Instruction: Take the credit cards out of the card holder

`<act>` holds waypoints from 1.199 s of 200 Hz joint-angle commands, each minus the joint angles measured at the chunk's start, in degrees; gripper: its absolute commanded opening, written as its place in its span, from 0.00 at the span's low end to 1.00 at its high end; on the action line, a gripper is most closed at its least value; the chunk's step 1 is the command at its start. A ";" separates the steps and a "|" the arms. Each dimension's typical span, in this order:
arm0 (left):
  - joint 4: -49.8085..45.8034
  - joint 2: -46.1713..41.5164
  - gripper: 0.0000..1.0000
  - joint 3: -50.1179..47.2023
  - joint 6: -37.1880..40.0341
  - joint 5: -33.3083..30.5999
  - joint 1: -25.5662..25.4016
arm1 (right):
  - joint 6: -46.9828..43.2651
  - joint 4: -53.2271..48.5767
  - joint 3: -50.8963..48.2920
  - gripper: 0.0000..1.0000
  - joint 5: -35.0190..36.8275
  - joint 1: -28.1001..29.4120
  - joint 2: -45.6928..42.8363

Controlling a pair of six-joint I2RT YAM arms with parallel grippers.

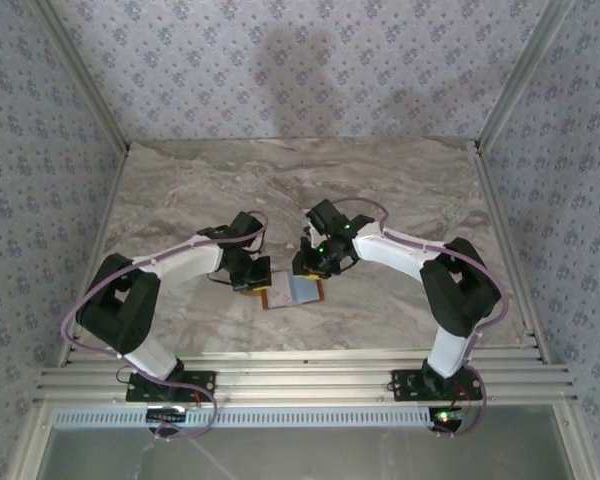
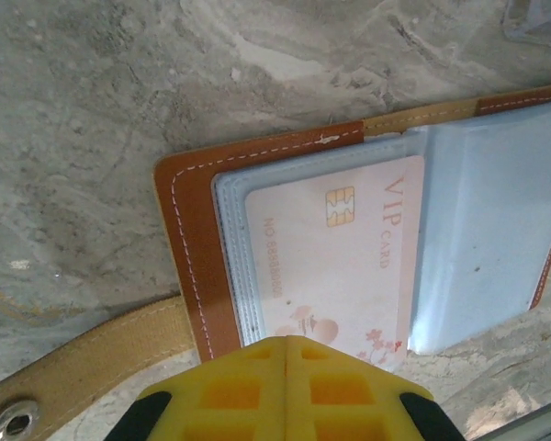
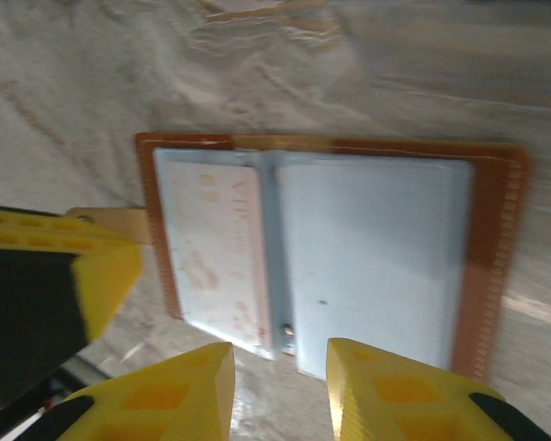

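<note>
The card holder (image 1: pixel 293 292) lies open — left claw (image 2: pixel 287 342) closed at its edge, right claw (image 3: pixel 280 356) parted, seemingly empty.

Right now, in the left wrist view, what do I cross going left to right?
Metal snap stud → tan strap → stitched brown border of the card holder → whitish VIP credit card in its pocket → plain grey-blue panel.

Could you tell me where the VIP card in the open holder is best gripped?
Probably by its long edge beside the centre fold, from the side the right gripper hangs over: the VIP card lies flat, layered sleeve edges close its outer side, and the shut left gripper crowds that side.
</note>
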 commanded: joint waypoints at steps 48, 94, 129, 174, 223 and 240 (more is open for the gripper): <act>1.15 4.13 0.07 -0.12 -0.08 -1.20 -0.42 | 1.25 7.15 -1.08 0.32 -9.12 -0.16 5.54; 1.00 6.00 0.07 0.14 0.46 -1.61 -0.39 | 0.73 7.14 -1.29 0.32 -8.69 -0.16 7.68; 0.44 6.22 0.07 0.40 0.90 -2.09 -0.34 | 0.94 7.83 -1.47 0.32 -8.83 -0.08 8.92; 0.57 6.23 0.07 0.49 0.95 -2.06 -0.37 | 1.16 8.24 -1.62 0.32 -8.83 0.13 9.47; 0.53 6.33 0.07 0.47 0.94 -1.82 -0.40 | 2.34 10.62 -2.44 0.32 -10.90 0.27 9.21; 0.64 6.37 0.07 0.45 0.96 -1.72 -0.38 | 2.56 11.03 -2.59 0.32 -11.18 0.27 9.16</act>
